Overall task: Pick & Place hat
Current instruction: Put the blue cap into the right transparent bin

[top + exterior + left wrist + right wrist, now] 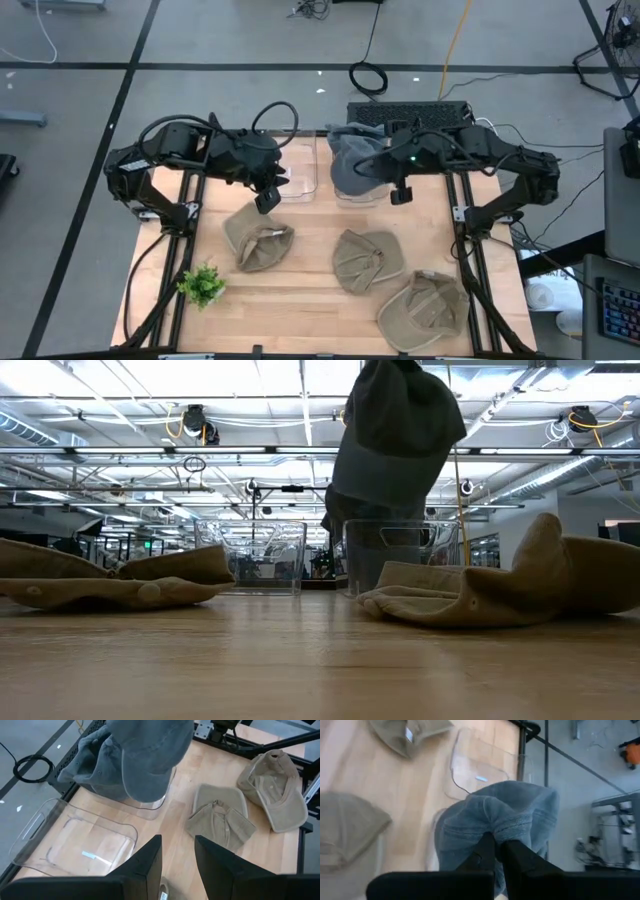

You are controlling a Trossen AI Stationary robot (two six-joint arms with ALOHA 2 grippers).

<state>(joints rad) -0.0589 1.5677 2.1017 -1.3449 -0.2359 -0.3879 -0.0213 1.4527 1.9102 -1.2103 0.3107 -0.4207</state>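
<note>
We are pinching our right fingers (495,851) together on a bunched fold of the grey hat (495,820), and we are holding it hanging above the clear bin (352,190) at the back of the tabletop (300,285), its lower part dipping toward that bin's opening in the low view. Beside that bin, on its left, a second clear bin (75,840) is sitting with no hat in it. Our left gripper (176,865) is hovering just in front of that second bin, fingers apart and holding nothing. In front of the bins, three tan hats are still lying on the wood: one (255,243) toward the left, one (368,260) in the middle, one (425,310) nearest the right front corner. We judge the grey hat close to placed, needing only lowering and release, with the tan ones left. A small green plant (202,285) is standing near the left front edge.
</note>
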